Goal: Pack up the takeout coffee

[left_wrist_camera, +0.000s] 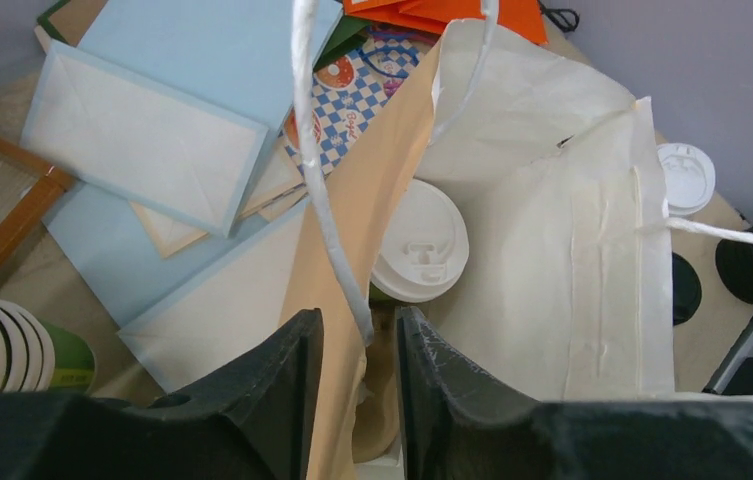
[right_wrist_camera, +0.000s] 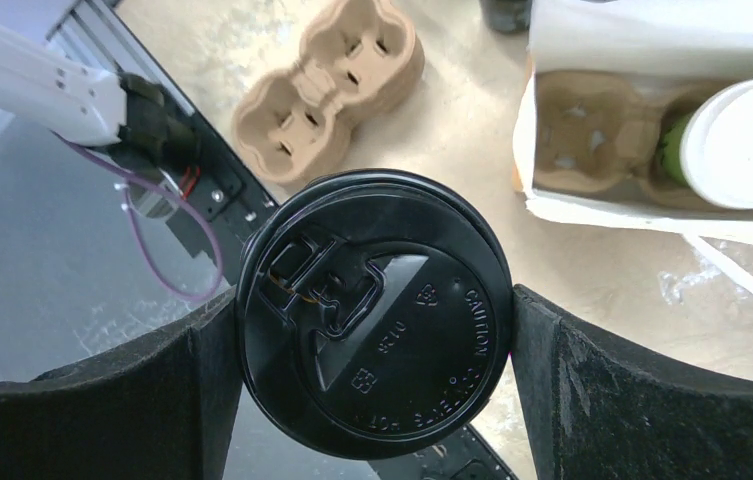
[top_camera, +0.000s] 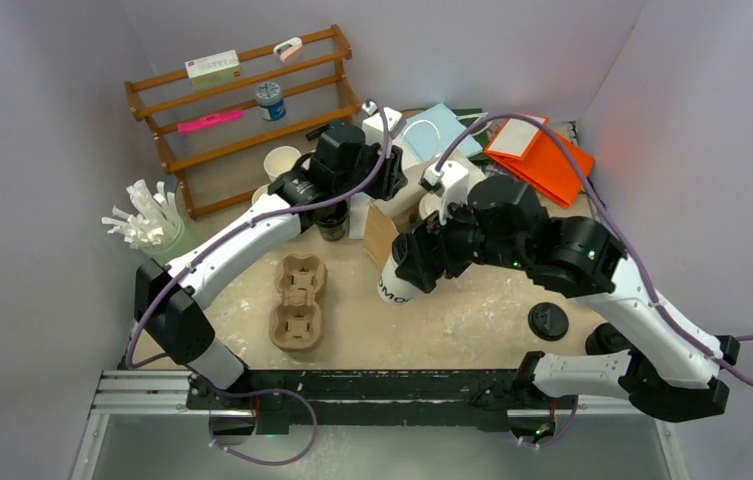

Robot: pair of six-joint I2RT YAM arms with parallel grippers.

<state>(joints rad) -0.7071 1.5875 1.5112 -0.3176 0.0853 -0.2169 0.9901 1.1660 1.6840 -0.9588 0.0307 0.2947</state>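
On the left, the left end effector (left_wrist_camera: pixel 357 325) is hovering at the paper bag (left_wrist_camera: pixel 542 230), fingers parted a little, the white handle (left_wrist_camera: pixel 317 170) running loose through the gap. Inside, one white-lidded cup (left_wrist_camera: pixel 422 240) is sitting in the tray (right_wrist_camera: pixel 577 135), and the socket beside it is showing empty. Over on the right, the right end effector (right_wrist_camera: pixel 374 335) is clamping the black-lidded cup (right_wrist_camera: pixel 352 380), tilted, just short of the bag's mouth. This looks like the nearer arm, with that empty socket lying up and right of the lid in its own camera.
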